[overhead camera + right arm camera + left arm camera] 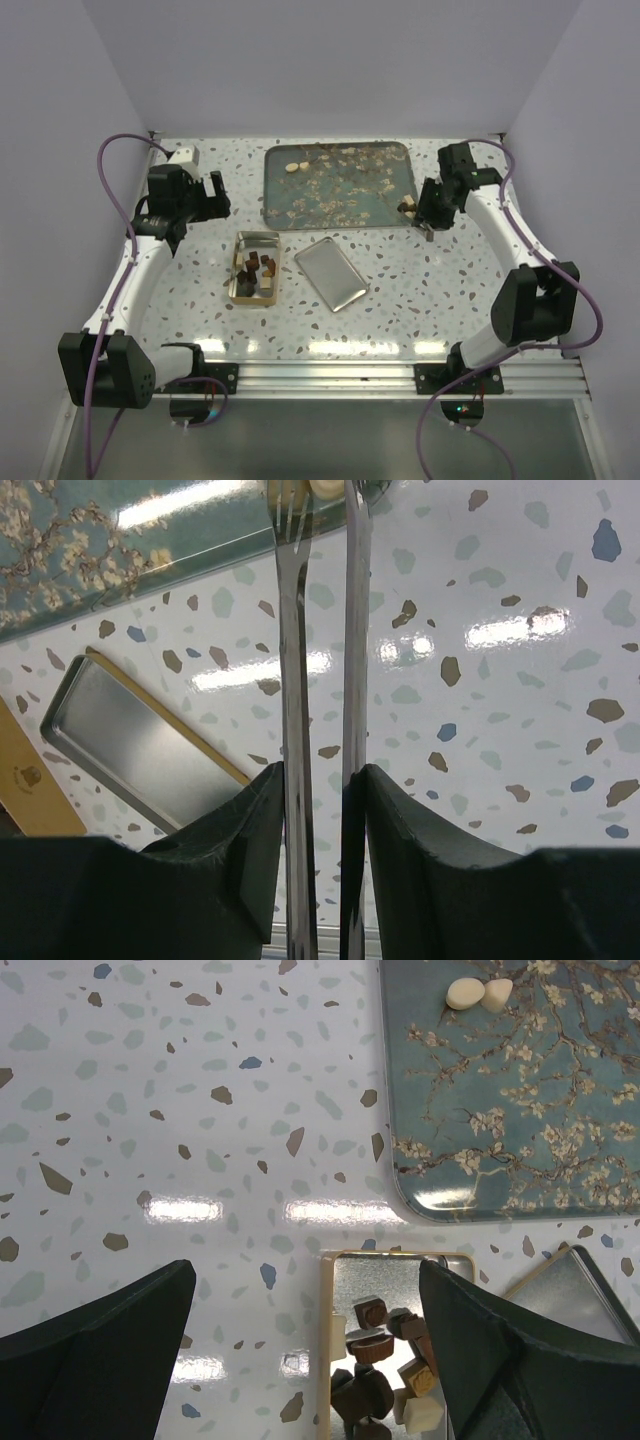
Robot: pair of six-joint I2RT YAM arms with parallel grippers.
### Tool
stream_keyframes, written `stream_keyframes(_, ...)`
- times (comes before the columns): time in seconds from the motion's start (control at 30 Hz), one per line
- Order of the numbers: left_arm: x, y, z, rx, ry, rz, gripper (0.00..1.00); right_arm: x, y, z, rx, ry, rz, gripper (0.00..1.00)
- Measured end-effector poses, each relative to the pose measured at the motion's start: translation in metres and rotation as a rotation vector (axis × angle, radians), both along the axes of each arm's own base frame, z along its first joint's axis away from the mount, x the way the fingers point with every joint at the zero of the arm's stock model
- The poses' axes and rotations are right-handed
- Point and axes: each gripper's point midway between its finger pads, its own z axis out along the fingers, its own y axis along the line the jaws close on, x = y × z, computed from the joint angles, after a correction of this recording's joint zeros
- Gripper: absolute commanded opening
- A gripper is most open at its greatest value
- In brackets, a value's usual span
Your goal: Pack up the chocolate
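Gold tin sits open on the speckled white counter, in front of the teal blossom-print tray. Most of the chocolate lies in it, a loose cluster of dark brown lumps with a few tan and cream ones, gathered toward the near half. The tin's far end is bare metal. Its lid lies flat just to the right of the tin, turned at an angle.

Two cream pieces rest touching each other near the tray's far left corner.

The left claw hovers above the counter, left of the tray and beyond the tin, with its jaws spread wide and nothing between them.

The right claw is clamped on a pair of steel tweezers, whose two thin arms run out between its fingers toward the tray's right edge. A small pale lump shows between the tweezer tips, though whether it is pinched or only lying there I cannot tell.
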Motion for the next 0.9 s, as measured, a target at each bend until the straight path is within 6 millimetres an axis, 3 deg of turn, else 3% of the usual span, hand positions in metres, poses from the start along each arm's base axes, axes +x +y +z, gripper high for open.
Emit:
stream_keyframes(0.6,0.0,0.0,0.0,0.0,0.0,0.0,1.0,-0.004,-0.003,-0.007,-0.013,0.036,-0.008,0.4)
stream_keyframes(0.9,0.0,0.0,0.0,0.0,0.0,0.0,1.0,-0.002,0.0,-0.02,0.002,0.079,-0.008,0.38)
